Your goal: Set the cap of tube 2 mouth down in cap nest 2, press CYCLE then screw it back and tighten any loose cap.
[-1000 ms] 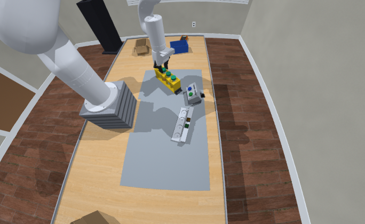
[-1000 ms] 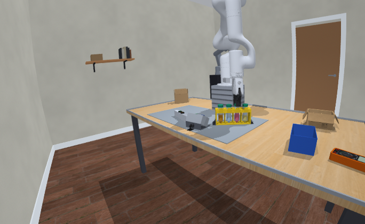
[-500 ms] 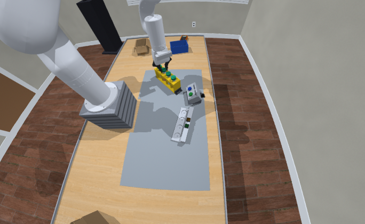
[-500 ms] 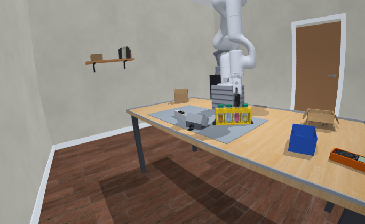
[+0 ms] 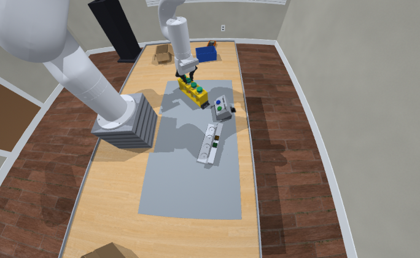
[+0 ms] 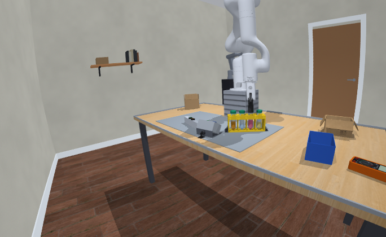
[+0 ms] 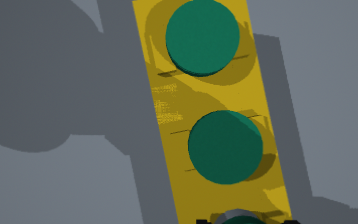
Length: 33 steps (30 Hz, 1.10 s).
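Observation:
The yellow rack point(image 5: 202, 99) point(image 6: 246, 130) point(image 7: 215, 95) holds four upright tubes. My gripper point(image 5: 187, 80) point(image 6: 250, 111) point(image 7: 246, 221) points down, shut on the green cap of tube 2 point(image 7: 247, 220), over the pink tube point(image 6: 250, 123). A grey rim shows beside this cap; whether it still sits on the thread cannot be told. Green caps of tube 3 point(image 5: 193, 85) point(image 6: 241, 112) point(image 7: 225, 147) and tube 4 point(image 5: 199, 89) point(image 6: 233, 112) point(image 7: 202, 37) are on. The cap of tube 1 point(image 6: 259, 111) is on too. The white cap tray point(image 5: 212, 157) has empty nests. Amber lamp point(image 5: 217, 137) and green lamp point(image 5: 215, 145) look dark.
The grey housing point(image 5: 225, 112) point(image 6: 206, 126), with blue CYCLE key point(image 5: 218, 102) and green READY key point(image 5: 219, 108), stands between rack and tray. A blue bin point(image 5: 206, 54) point(image 6: 319, 148), an open carton point(image 5: 163, 53) point(image 6: 338, 126) and an orange meter point(image 6: 371, 170) stand beyond the rack.

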Each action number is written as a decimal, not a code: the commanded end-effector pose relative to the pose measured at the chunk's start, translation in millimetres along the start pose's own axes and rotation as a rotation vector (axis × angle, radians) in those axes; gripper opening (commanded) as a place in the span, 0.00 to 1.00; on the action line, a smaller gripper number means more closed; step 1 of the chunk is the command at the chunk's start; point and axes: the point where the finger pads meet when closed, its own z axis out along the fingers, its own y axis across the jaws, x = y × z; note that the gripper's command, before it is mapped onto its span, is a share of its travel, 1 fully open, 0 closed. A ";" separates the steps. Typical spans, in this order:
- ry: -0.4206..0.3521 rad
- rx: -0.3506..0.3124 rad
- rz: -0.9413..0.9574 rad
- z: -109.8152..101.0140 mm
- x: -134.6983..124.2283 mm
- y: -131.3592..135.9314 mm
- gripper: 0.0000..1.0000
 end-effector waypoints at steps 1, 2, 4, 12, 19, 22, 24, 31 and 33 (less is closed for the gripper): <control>-0.001 0.001 -0.193 -0.3 -0.2 -0.6 0.00; -0.001 0.001 -0.243 -0.3 -0.2 -0.6 0.00; -0.001 0.001 -0.343 -0.3 -0.3 -0.6 0.00; -0.001 0.001 -0.467 -0.4 -0.3 -0.6 0.00; 0.000 0.001 -0.467 -0.3 -0.2 -0.6 0.46; 0.000 0.001 -0.467 -0.3 -0.2 -0.7 0.46; -0.001 0.001 -0.467 -0.3 -0.3 -0.6 0.46; 0.000 0.001 -0.217 -1.9 -0.3 -0.7 0.46; 0.000 0.001 -0.205 -2.9 -0.4 -0.7 0.46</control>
